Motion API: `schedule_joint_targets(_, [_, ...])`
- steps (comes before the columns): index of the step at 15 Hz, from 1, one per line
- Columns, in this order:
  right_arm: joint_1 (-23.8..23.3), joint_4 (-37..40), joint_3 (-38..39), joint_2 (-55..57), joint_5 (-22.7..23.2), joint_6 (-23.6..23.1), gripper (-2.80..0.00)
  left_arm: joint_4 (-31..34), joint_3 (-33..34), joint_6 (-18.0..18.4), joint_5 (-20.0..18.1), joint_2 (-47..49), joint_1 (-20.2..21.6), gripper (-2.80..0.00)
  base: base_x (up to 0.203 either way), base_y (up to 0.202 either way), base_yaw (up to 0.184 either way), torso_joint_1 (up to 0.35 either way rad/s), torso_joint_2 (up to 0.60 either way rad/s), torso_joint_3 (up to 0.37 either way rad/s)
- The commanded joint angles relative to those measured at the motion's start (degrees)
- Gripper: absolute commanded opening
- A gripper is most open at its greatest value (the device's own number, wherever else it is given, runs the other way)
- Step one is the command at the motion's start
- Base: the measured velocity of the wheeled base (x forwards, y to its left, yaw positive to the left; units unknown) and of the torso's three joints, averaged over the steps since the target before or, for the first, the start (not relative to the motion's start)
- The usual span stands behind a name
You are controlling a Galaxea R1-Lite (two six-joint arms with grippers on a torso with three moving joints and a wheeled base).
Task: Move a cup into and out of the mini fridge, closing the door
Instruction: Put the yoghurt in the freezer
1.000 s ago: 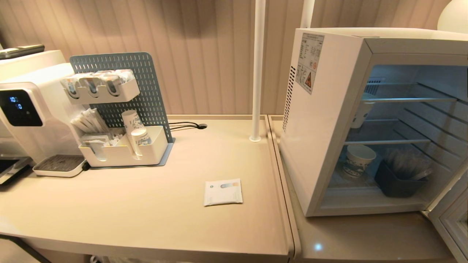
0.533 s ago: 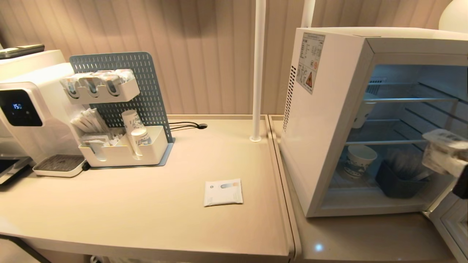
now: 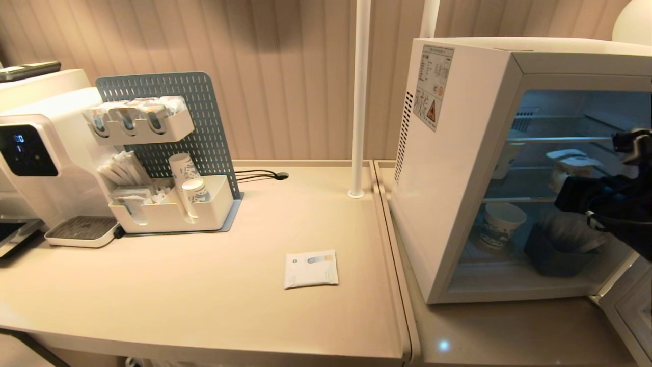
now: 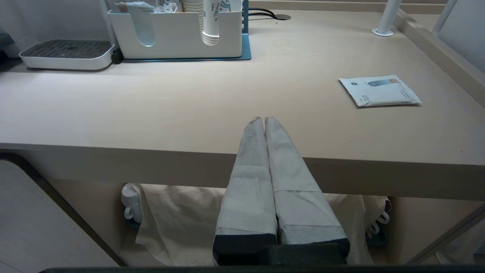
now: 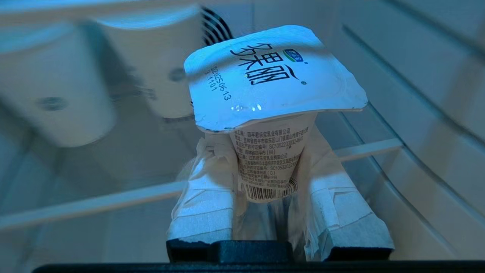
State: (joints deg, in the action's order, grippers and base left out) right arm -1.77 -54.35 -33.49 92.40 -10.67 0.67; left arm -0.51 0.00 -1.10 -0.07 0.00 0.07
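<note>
Your right gripper (image 5: 269, 167) grips the cup (image 5: 271, 113) inside the mini fridge (image 3: 458, 168); left gripper (image 4: 264, 121), fingers closed, hangs at the beige worktop's (image 3: 204, 285) edge.

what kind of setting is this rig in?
Probably an office pantry or hotel-style drinks corner. A water dispenser stands beside a pegboard organiser stocked with sachets and paper cups, and a countertop mini fridge stands open with cups on its clear shelves.
</note>
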Motion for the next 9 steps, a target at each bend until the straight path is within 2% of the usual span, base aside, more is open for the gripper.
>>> schedule_joint_targets(1, [-0.92,-0.4,-1.29,4.85,-0.36,0.4,-2.8,-0.02,0.09,-0.04,0.07,0.09,0.01,-2.8,0.0,0.0,0.0,0.0,0.0,0.0])
schedule_joint_targets(9, [-1.22,-0.5,-6.41,11.13,-0.54,1.53,-2.8,-0.02,0.09,-0.13,0.07,0.09,0.01,-2.8,0.0,0.0,0.0,0.0,0.0,0.0])
